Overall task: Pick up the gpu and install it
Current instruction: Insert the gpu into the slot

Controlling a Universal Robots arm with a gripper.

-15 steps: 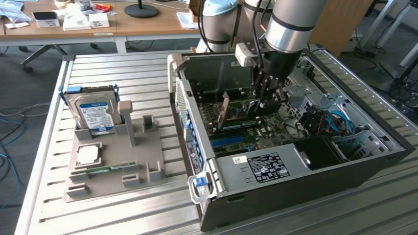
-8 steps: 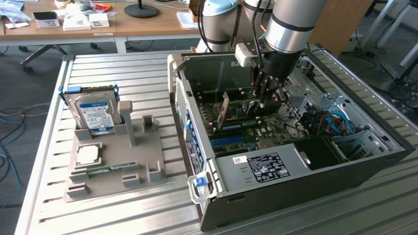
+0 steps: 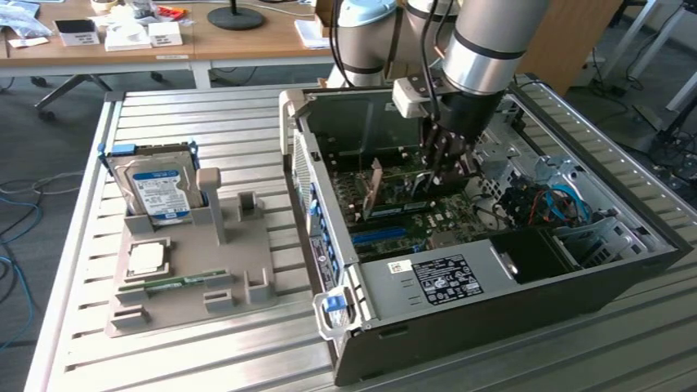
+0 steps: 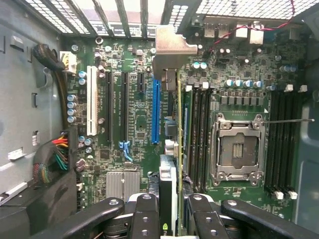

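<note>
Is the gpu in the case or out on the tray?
In: the claw holds the gpu edge-on over the motherboard inside the case.

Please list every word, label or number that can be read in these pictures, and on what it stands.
Label on the hard drive: blurred, unreadable.
Label on the power supply: too small to read.
Printing on the motherboard: too small to read.
Green logo on the gpu: no legible letters.

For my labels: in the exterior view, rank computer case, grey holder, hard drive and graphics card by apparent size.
1. computer case
2. grey holder
3. hard drive and graphics card: unsure, the card is partly hidden.
</note>
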